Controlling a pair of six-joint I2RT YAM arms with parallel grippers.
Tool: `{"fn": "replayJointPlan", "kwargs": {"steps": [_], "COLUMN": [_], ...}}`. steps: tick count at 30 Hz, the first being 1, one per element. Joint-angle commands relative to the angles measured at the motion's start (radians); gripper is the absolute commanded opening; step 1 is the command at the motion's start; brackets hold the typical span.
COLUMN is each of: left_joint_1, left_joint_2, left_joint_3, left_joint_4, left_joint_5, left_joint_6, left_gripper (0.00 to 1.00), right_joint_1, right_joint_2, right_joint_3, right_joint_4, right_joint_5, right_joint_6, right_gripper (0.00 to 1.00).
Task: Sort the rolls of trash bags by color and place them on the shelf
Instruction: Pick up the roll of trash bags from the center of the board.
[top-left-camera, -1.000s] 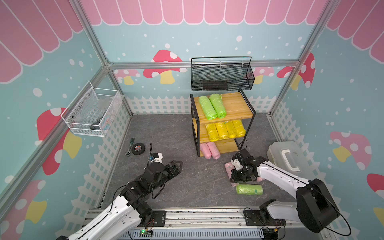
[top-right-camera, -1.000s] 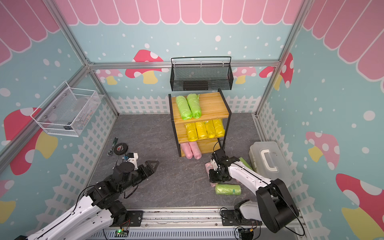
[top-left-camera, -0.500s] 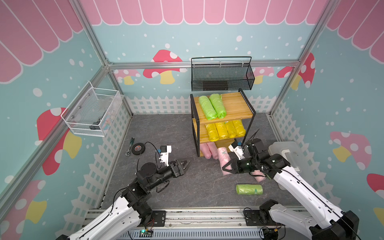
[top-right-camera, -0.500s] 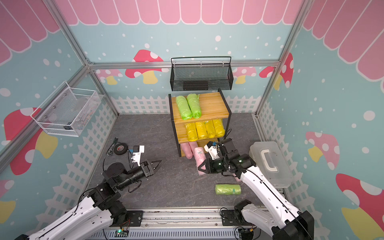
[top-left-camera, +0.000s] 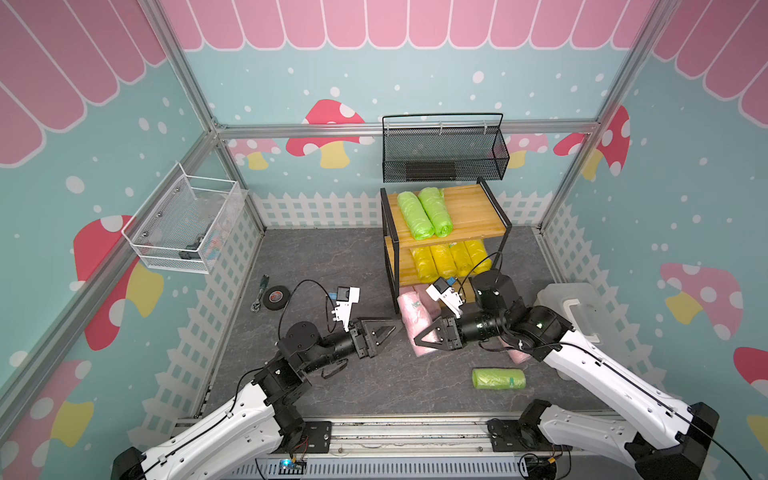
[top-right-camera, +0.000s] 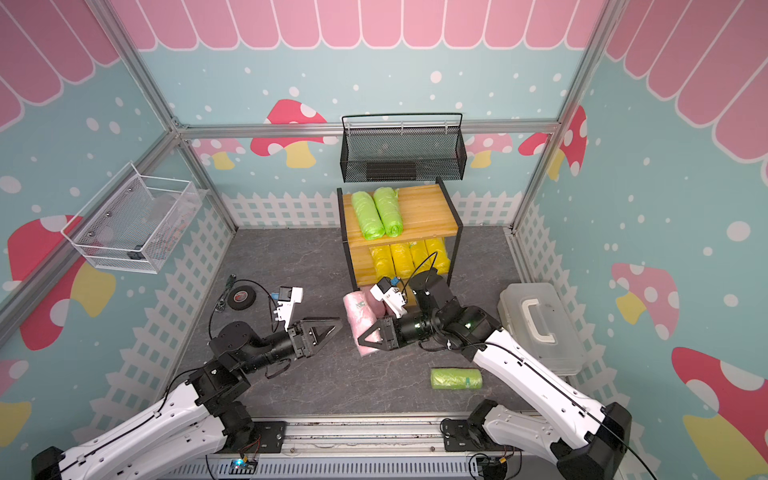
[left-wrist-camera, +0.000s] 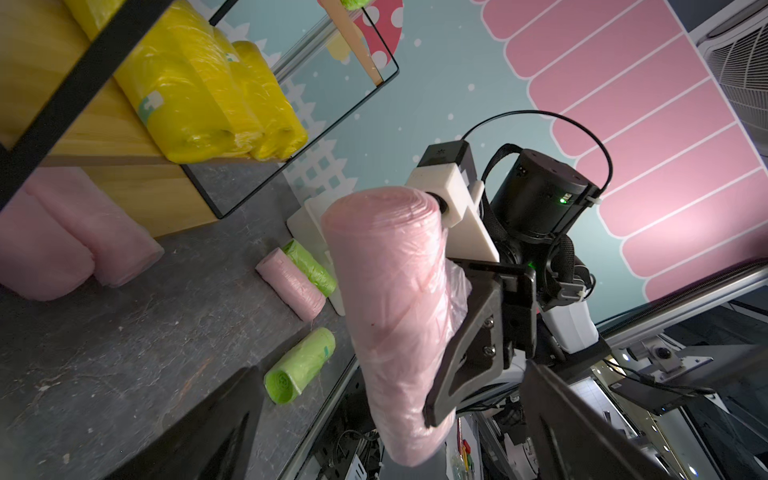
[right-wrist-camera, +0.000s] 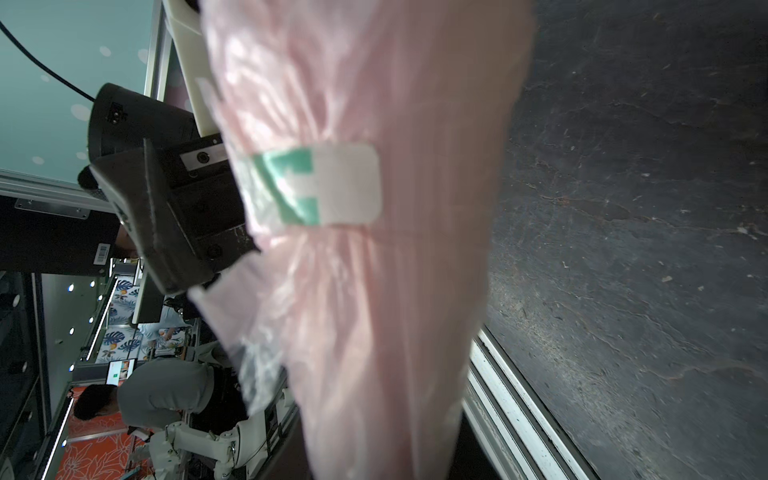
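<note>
My right gripper (top-left-camera: 419, 338) is shut on a pale pink roll (top-left-camera: 411, 324) (left-wrist-camera: 386, 299), holding it above the floor in front of the shelf (top-left-camera: 473, 208). My left gripper (top-left-camera: 391, 330) stands open facing it, and the roll's lower end shows between its fingers (left-wrist-camera: 208, 428); I cannot tell whether they touch. Two green rolls (top-left-camera: 424, 212) lie on the top board, several yellow rolls (top-left-camera: 449, 257) on the middle one and two pink rolls (left-wrist-camera: 62, 241) on the bottom. On the floor lie a green roll (top-left-camera: 498, 379), a pink roll (left-wrist-camera: 291, 282) and another green roll (left-wrist-camera: 309, 266).
A black mesh basket (top-left-camera: 444, 153) hangs above the shelf and a white wire basket (top-left-camera: 183, 224) on the left wall. A black tape roll (top-left-camera: 276, 297) lies at the left, a translucent plastic case (top-left-camera: 577, 307) at the right. The arm rail (top-left-camera: 395, 432) runs along the front edge.
My right gripper has lifted the pink roll off the floor and carried it left, in front of the shelf. My left arm has reached forward to meet it, jaws still open.
</note>
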Motion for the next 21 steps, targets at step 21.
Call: {"fn": "replayJointPlan", "kwargs": {"steps": [21], "left_joint_1": [-0.017], "left_joint_2": [-0.018], "left_joint_3": [0.029], "left_joint_4": [0.030], "left_joint_5": [0.015], "left_joint_6": [0.037], "left_gripper": [0.79], "right_joint_1": [0.108], "right_joint_2": [0.093], "right_joint_3": [0.069], "right_joint_4": [0.104], "right_joint_5": [0.009], "right_joint_6": [0.025], "right_gripper": [0.00]}}
